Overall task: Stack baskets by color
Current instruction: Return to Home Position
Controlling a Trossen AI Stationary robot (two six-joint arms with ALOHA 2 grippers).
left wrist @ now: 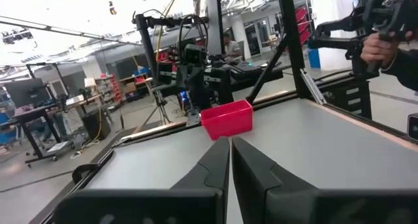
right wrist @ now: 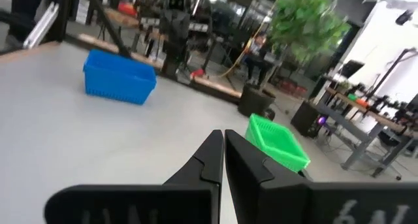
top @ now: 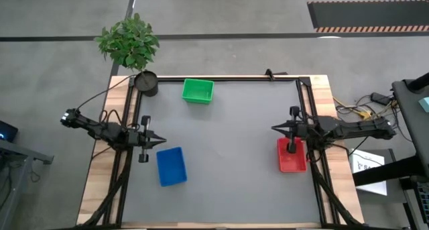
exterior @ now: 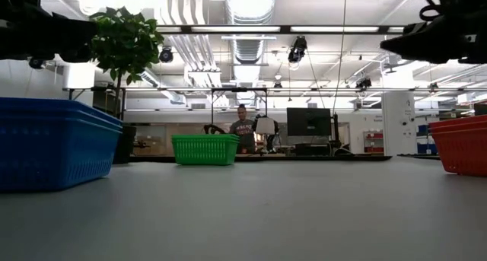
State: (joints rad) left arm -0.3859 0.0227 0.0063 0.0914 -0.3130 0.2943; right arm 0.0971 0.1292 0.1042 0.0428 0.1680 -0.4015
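Three single-colour piles of baskets were noted on the table (top: 234, 190), and no loose basket was seen. The number in each pile could not be confirmed, though layered rims were visible on the blue and red piles in the low view.

The black plant pot (top: 146, 83) was taken as the reference. The green pile (top: 198, 90) was found near the pot, along the same table edge. The blue pile (top: 171, 166) was found well apart from the pot, toward the opposite edge but on the pot's side of the table. The red pile (top: 291, 156) was found farthest from the pot, across the table.

The left gripper (top: 161, 141) was found between the pot and the blue pile, just beside that pile, fingers closed together on nothing. The right gripper (top: 275, 128) was found far from the pot, beside the red pile, likewise clenched and empty, with its arm passing above that pile.

The sorting was judged complete and the step in hand was judged to be the retreat of both arms to rest. An unloaded withdrawal was called for, kept clear of the piles.

The chief hazard was judged to be the red pile's rim under the right arm. A person's hand (left wrist: 382, 44) on dark equipment and a person (exterior: 243, 128) in the room were noted beyond the table, obstructing nothing.
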